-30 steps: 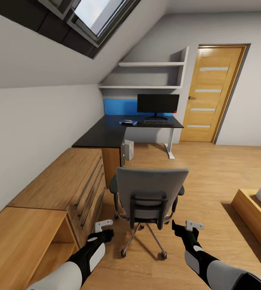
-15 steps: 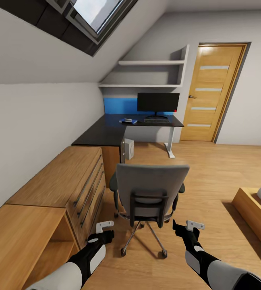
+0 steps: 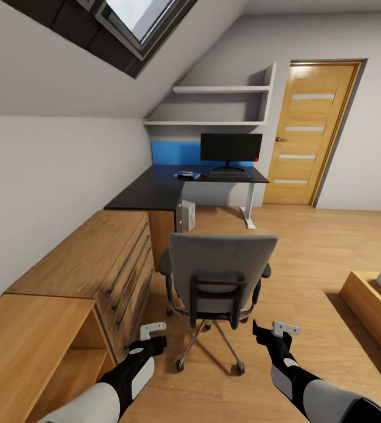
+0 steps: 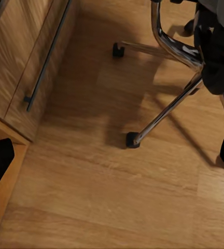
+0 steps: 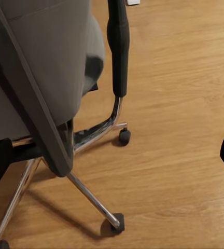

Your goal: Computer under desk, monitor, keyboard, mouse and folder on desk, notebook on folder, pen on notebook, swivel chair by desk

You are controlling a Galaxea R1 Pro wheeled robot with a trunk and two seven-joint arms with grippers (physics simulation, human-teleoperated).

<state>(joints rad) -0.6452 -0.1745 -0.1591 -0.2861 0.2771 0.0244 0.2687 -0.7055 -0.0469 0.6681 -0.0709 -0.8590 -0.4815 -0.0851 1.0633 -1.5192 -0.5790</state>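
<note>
Sloped-ceiling room: skylight (image 3: 137,17), wood floor (image 3: 308,247), oak door (image 3: 308,135), low cabinet (image 3: 90,264).

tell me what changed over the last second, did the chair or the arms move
The swivel chair sits a bit higher and larger in the head view, while desk and monitor crept slightly upward, so the camera shifted. Both grippers, left and right, hold the same open pose behind the chair, gripping nothing.
</note>
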